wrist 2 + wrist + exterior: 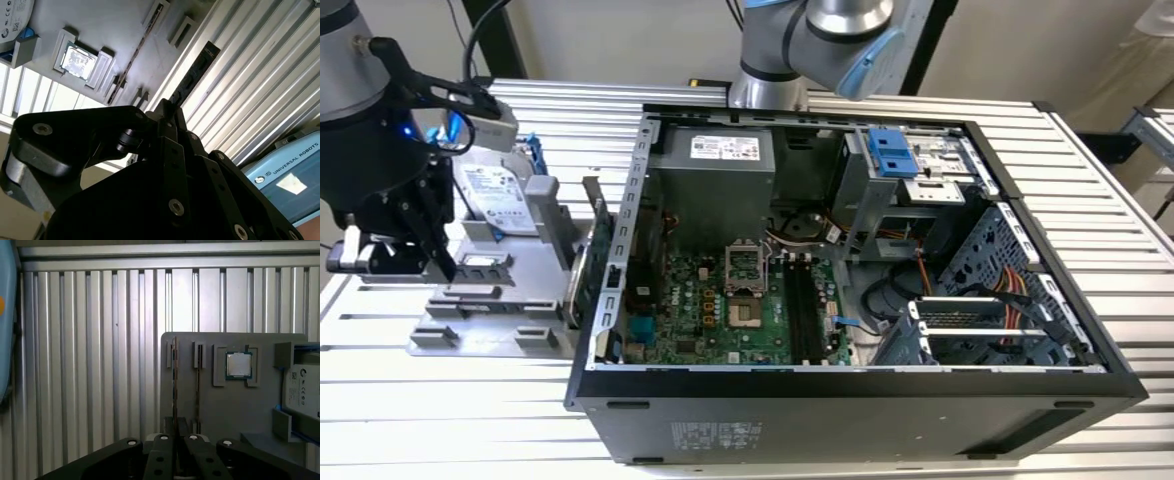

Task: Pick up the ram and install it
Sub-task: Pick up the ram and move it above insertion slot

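In the first wrist view the ram (197, 70) (174, 380) shows edge-on as a thin dark stick pinched at its near end between my fingertips. My gripper (170, 112) (175, 437) is shut on it. The stick reaches out along the edge of the grey parts tray (225, 410). In the exterior view my gripper (438, 262) hangs by the tray (480, 335), at the exterior view's left of the open computer case (854, 395). Two long black memory slots (798, 310) lie on the motherboard inside the case.
A second thin stick (198, 385) stands in a tray slot beside the held one. The tray also carries a square silver CPU (238, 364) (483, 265) and a hard drive (494, 190). Upright boards (580, 250) stand between tray and case. Another robot arm (821, 40) rises behind the case.
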Robot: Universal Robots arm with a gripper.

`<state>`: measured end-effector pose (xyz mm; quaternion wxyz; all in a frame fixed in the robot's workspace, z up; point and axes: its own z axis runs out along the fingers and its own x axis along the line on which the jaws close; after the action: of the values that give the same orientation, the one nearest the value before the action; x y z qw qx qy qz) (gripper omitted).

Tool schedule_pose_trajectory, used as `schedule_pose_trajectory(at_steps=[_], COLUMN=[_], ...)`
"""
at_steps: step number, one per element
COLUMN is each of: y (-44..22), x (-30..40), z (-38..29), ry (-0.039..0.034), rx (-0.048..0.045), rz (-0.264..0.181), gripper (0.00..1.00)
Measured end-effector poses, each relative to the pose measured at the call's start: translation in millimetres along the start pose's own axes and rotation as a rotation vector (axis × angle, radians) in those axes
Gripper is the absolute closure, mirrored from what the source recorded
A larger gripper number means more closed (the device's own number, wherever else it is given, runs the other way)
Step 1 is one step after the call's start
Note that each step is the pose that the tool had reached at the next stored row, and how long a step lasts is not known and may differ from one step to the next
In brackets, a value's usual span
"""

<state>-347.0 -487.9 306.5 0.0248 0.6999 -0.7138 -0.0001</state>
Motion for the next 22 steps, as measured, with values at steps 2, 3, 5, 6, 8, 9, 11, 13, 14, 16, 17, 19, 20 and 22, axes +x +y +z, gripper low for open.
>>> schedule_pose_trajectory(at_steps=[2, 3, 5, 6, 8, 9, 11, 13, 14, 16, 17, 19, 20, 22], y=[0.1, 0.1, 0.1, 0.2, 0.2, 0.2, 0.3, 0.3, 0.3, 0.3, 0.3, 0.4, 0.4, 0.4], x=[0.0, 0.1, 0.1, 0.1, 0.2, 0.2, 0.2, 0.3, 0.3, 0.3, 0.3, 0.4, 0.4, 0.4], z=[-1.3, -1.9, -3.2, -3.8, -5.1, -5.5, -6.7, -7.8, -8.1, -8.9, -9.4, -10.0, -10.2, -10.6], ry=[0.0, -0.0001, 0.0, -0.0001, 0.0, -0.0001, 0.0, 0.0, -0.0001, -0.0002, 0.0001, 0.0, -0.0001, -0.0002], rx=[-0.0001, 0.0001, -0.0001, 0.0001, 0.0, 0.0002, 0.0, 0.0, 0.0002, 0.0001, -0.0001, 0.0, 0.0001, 0.0002], rz=[0.0, 0.0, 0.0, 0.0, 0.0, 0.0, 0.0, 0.0, 0.0, 0.0, 0.0, 0.0, 0.0, 0.0], gripper=[1.0, 1.0, 1.0, 1.0, 1.0, 1.0, 1.0, 1.0, 1.0, 1.0, 1.0, 1.0, 1.0, 1.0])
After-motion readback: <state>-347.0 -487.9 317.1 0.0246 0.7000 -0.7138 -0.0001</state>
